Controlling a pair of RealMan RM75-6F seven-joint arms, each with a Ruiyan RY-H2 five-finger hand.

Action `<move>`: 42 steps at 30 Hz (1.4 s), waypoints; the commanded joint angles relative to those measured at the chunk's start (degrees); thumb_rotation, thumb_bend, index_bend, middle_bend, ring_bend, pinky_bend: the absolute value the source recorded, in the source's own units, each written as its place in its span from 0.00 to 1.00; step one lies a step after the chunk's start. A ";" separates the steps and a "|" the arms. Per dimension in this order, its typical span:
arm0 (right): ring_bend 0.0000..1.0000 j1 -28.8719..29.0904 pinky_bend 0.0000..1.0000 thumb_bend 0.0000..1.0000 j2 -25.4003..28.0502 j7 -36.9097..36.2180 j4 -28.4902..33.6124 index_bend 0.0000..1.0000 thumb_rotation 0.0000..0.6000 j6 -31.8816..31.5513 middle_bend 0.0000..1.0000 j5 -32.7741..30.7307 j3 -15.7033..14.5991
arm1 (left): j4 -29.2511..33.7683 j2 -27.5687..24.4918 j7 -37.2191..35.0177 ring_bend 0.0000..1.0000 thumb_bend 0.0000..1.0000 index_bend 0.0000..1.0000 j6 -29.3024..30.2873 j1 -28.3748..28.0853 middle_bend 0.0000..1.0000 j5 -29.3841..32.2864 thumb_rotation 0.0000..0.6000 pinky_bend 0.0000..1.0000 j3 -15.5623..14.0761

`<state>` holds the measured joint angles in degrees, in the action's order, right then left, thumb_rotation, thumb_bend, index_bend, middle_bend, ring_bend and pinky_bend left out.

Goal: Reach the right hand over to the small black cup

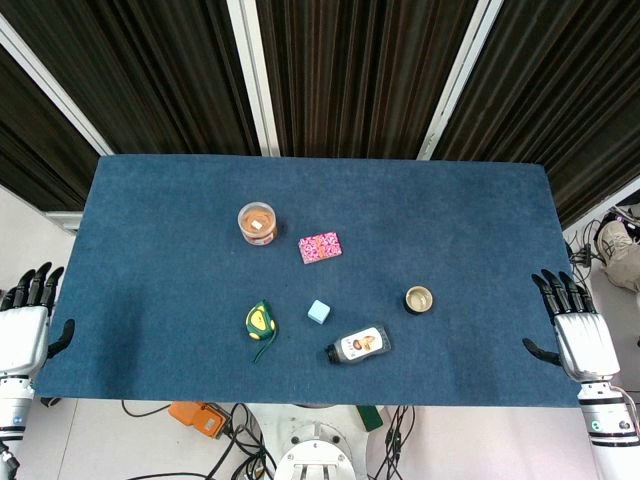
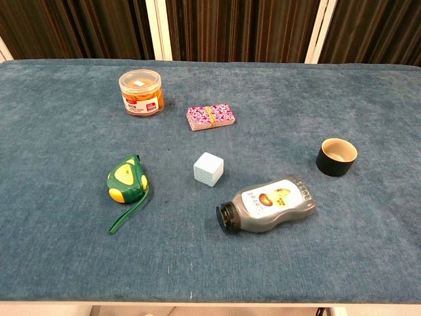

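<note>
Bottle (image 2: 268,205) lying on its side near the front edge, black cup (image 2: 336,157) at its 2 o'clock, standing alone, right hand (image 1: 580,325) at the cup's 3 o'clock, well apart, fingers spread and empty, left hand (image 1: 24,325) also spread and empty.

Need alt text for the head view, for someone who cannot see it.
Both hands, left and right, rest open at the edges of a blue table. The small black cup stands untouched right of a lying bottle, a blue cube and a tape measure.
</note>
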<state>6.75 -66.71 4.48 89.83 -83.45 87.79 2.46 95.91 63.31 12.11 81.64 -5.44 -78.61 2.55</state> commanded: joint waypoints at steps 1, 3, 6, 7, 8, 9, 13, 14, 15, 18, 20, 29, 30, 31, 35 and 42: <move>0.09 0.01 0.19 0.29 0.07 -0.06 0.01 0.13 1.00 0.08 0.11 -0.14 0.07 | 0.04 -0.01 0.04 0.01 0.35 0.07 0.00 -0.01 0.00 -0.02 1.00 0.18 -0.01; 0.09 -0.06 0.19 0.29 0.11 0.05 0.12 0.13 1.00 -0.03 0.11 -0.05 0.05 | 0.03 -0.04 -0.01 0.01 0.35 0.07 0.04 0.03 0.00 -0.06 1.00 0.18 -0.05; 0.09 -0.06 0.19 0.29 0.14 0.00 0.26 0.13 1.00 -0.07 0.11 0.17 -0.02 | 0.21 -0.11 -0.19 0.02 0.35 0.07 -0.18 0.01 0.00 0.11 1.00 0.18 -0.04; 0.09 -0.02 0.19 0.29 0.16 -0.08 0.27 0.13 1.00 0.04 0.11 0.21 -0.05 | 0.22 -0.11 -0.18 0.02 0.35 0.07 -0.26 -0.04 0.00 0.11 1.00 0.18 -0.04; 0.09 0.06 0.19 0.29 0.16 -0.19 0.22 0.13 1.00 0.25 0.11 0.23 -0.09 | 0.24 -0.07 -0.11 0.02 0.35 0.07 -0.39 -0.12 0.00 0.11 1.00 0.18 -0.05; 0.09 0.18 0.19 0.29 0.13 -0.23 0.17 0.13 1.00 0.63 0.11 0.11 -0.14 | 0.31 -0.05 -0.07 0.02 0.35 0.07 -0.52 -0.18 0.00 0.17 1.00 0.18 -0.04; 0.09 0.88 0.19 0.29 0.22 -0.46 0.60 0.13 1.00 2.68 0.11 -0.04 -0.60 | 0.65 -0.07 -0.22 0.02 0.35 0.07 -0.46 -0.06 0.00 0.44 1.00 0.18 -0.01; 0.09 1.34 0.19 0.29 0.34 -1.44 1.26 0.13 1.00 3.74 0.11 0.43 -1.04 | 0.83 -0.12 -0.60 0.02 0.35 0.07 -0.32 0.10 0.00 0.63 1.00 0.18 0.04; 0.09 1.77 0.19 0.29 0.50 -2.35 1.75 0.13 1.00 4.50 0.11 1.06 -1.38 | 0.91 -0.19 -0.89 0.02 0.35 0.07 -0.23 0.19 0.00 0.74 1.00 0.18 0.09; 0.09 3.42 0.19 0.29 0.46 -2.34 2.30 0.12 1.00 6.49 0.11 2.93 -1.87 | 0.94 -0.40 -1.78 0.02 0.35 0.07 -0.39 0.23 0.00 1.07 1.00 0.18 0.26; 0.09 4.90 0.19 0.29 0.09 0.42 2.97 0.12 1.00 8.54 0.11 2.79 -1.47 | 1.03 -0.56 -2.18 0.02 0.35 0.07 -0.69 0.17 0.00 1.26 1.00 0.18 0.28; 0.09 14.86 0.19 0.29 -2.00 2.92 3.25 0.13 1.00 23.19 0.11 -3.71 2.82 | 1.12 -0.83 -2.60 0.02 0.35 0.07 -0.69 0.25 0.00 1.24 1.00 0.18 0.25; 0.09 15.78 0.19 0.29 -2.42 3.06 2.75 0.13 1.00 24.62 0.11 -4.65 3.19 | 1.13 -0.88 -2.62 0.02 0.35 0.07 -0.72 0.25 0.00 1.26 1.00 0.18 0.24; 0.09 17.03 0.19 0.29 -2.99 3.10 2.00 0.13 1.00 26.59 0.11 -5.97 3.69 | 1.13 -0.92 -2.66 0.02 0.35 0.07 -0.81 0.23 0.00 1.31 1.00 0.18 0.24; 0.10 20.71 0.20 0.29 -5.71 2.84 -1.73 0.15 1.00 31.64 0.12 -9.65 5.25 | 1.12 -0.99 -2.54 0.02 0.35 0.07 -1.26 0.02 0.00 1.46 1.00 0.18 0.24; 0.11 24.52 0.21 0.29 -9.87 1.70 -6.47 0.17 1.00 35.90 0.14 -11.90 5.63 | 1.27 -1.22 -3.15 0.03 0.35 0.07 -1.30 0.11 0.00 1.85 1.00 0.18 0.37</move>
<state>30.84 -75.99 6.44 83.86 -48.03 76.13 8.00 97.16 62.11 8.99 80.36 -5.35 -76.80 2.90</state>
